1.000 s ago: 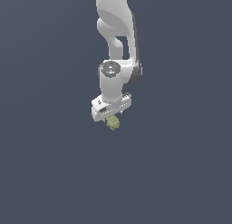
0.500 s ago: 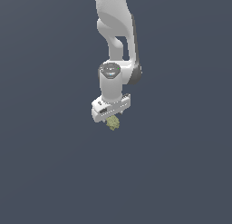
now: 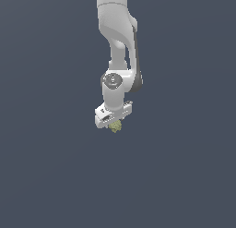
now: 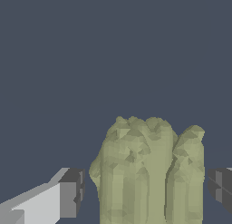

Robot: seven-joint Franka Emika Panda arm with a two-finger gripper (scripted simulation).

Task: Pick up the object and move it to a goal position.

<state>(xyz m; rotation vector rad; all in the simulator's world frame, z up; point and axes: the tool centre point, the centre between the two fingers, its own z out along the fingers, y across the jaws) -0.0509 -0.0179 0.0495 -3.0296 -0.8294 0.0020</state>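
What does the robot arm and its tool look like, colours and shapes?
The glossy white robot arm is built of rounded, tube-like segments with a grey disc-shaped joint cap and a dark strip down one side. Its white block-shaped tool ends in white fingers with dark grey, boxy pads. No markings are legible.

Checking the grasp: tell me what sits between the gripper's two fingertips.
The wrist view shows the yellowish-olive clump between the gripper fingertips. A narrow gap shows beside each.

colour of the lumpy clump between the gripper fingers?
Yellowish-olive lumpy clump, plain, no pattern; clearest in the wrist view.
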